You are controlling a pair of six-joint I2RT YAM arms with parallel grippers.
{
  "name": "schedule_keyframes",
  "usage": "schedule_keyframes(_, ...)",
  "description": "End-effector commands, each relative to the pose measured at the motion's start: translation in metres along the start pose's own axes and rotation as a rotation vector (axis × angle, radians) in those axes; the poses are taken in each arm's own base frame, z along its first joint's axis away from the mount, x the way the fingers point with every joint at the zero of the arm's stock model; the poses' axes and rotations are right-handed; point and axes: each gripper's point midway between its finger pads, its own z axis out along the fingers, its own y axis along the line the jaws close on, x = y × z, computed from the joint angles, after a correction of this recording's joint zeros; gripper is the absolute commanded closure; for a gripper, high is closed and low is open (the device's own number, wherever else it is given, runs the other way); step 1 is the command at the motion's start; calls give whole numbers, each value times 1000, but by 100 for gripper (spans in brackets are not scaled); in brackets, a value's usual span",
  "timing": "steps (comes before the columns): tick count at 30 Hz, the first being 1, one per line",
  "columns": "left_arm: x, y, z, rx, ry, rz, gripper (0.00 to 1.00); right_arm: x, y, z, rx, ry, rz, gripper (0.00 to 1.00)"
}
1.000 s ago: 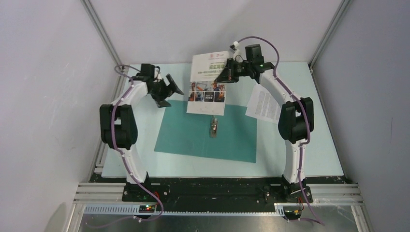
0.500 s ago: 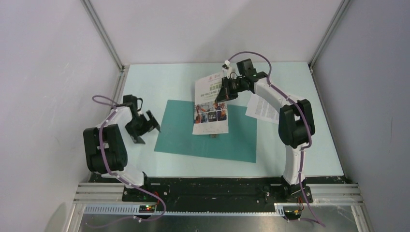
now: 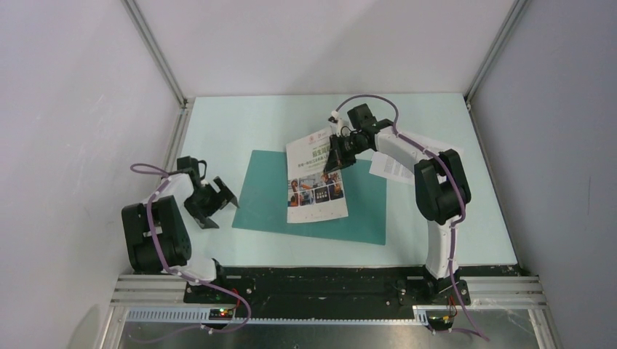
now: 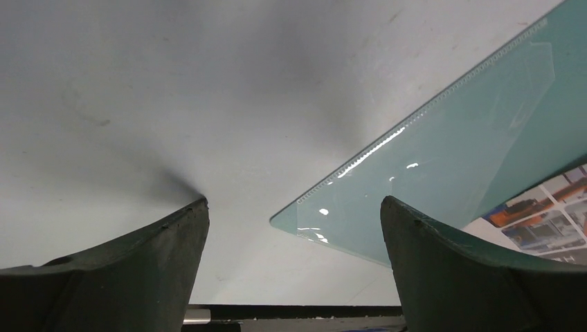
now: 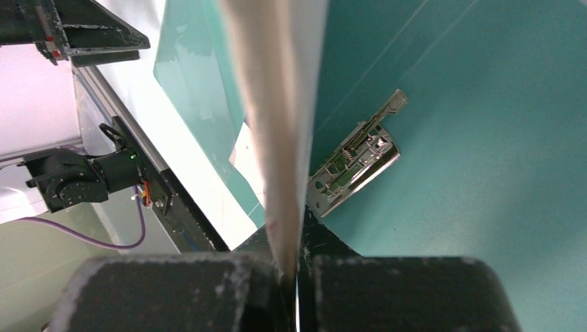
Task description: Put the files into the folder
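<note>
Right wrist view: the right gripper, jaws closed, pinches one edge of the white photo-printed brochure sheet, trailing it over the flat teal-green folder and its small metal clip for laying inside. The left gripper is wide open and empty. The white dense-text sheet waits on the bench. Since a second ago the brochure has sunk towards the folder and the left arm has drawn back.

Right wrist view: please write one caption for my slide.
Right claw pinches paper sheet above teal folder and metal clip.
</note>
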Motion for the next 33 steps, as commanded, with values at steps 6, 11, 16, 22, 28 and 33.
schedule_keyframes(6,28,-14,23,105,97,26,2,-12,30,3,-121,-32,48,100)
schedule_keyframes(11,30,-16,26,116,108,29,4,-22,36,23,-192,-42,142,100)
schedule_keyframes(16,34,-12,27,110,103,39,7,-23,31,53,-224,-6,212,100)
schedule_keyframes(22,35,-11,26,113,87,45,7,-31,36,77,-239,7,233,100)
schedule_keyframes(28,33,-12,24,120,77,42,7,-28,50,88,-249,31,198,99)
schedule_keyframes(33,35,-13,22,131,72,45,10,-17,41,78,-229,50,201,87)
